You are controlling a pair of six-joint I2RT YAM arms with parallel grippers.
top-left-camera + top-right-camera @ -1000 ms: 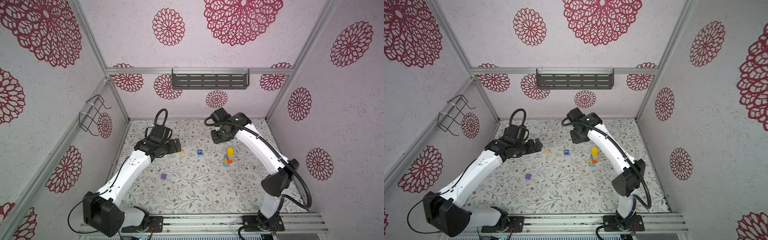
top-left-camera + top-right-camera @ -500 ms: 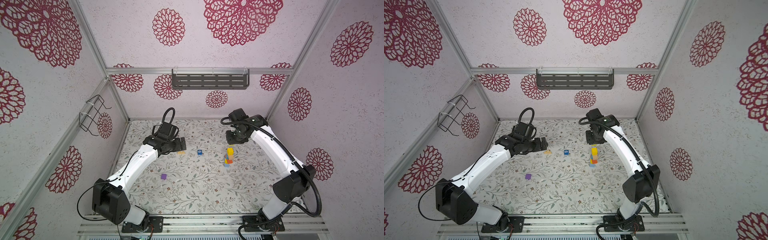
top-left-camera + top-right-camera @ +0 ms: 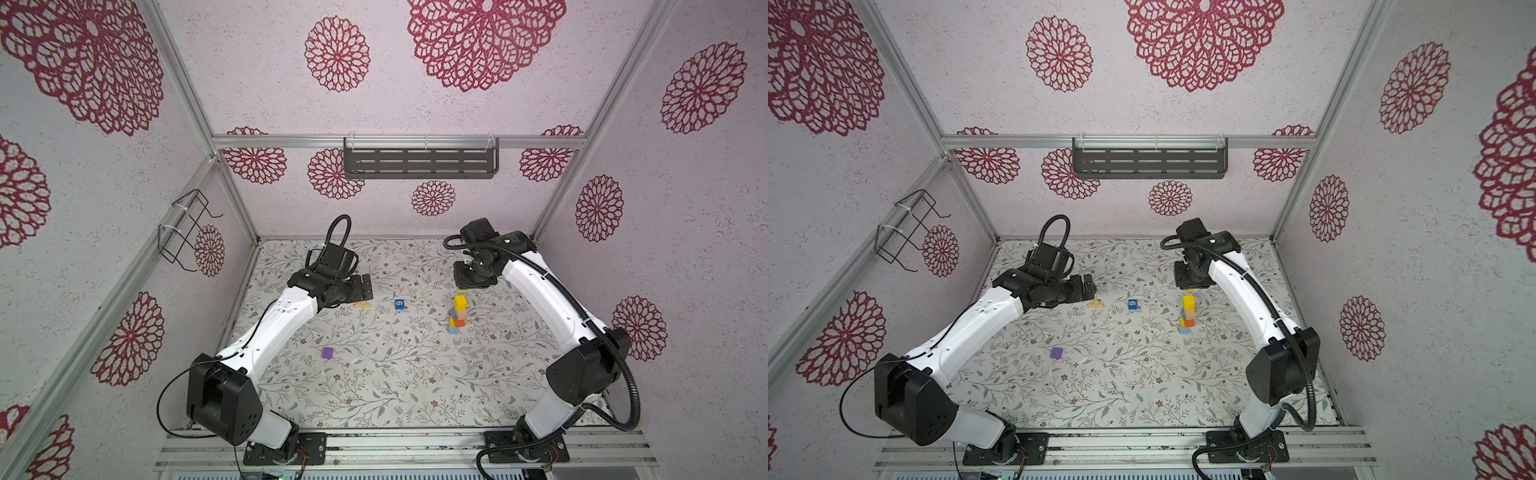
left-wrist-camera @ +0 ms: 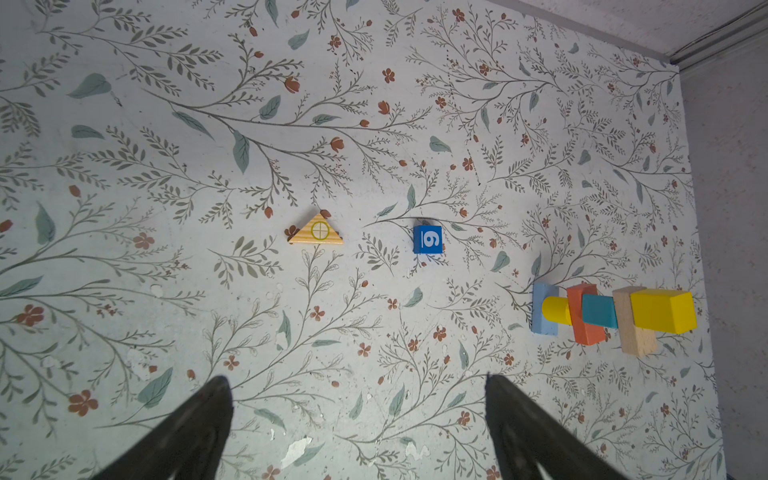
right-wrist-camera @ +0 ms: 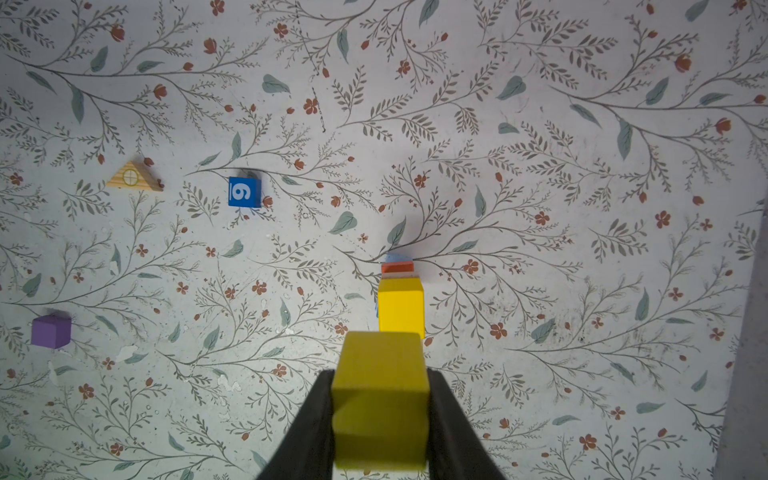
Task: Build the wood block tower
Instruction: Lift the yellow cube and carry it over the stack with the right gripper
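Right gripper pinching yellow block, left gripper spread

Upright multicoloured block tower, yellow-topped

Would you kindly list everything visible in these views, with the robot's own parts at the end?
block tower: 1, multicoloured with yellow on top, standing right of centre on the table
yellow block: 1, yellow, in the right gripper
blue cube: 1, blue, marked 6, mid-table
triangle block: 1, tan, left of the blue cube
purple cube: 1, purple, front left
table: 1, floral
shelf: 1, dark grey, back wall
wire rack: 1, black, left wall
left gripper: 1, black, open, empty
right gripper: 1, black, shut on the yellow block
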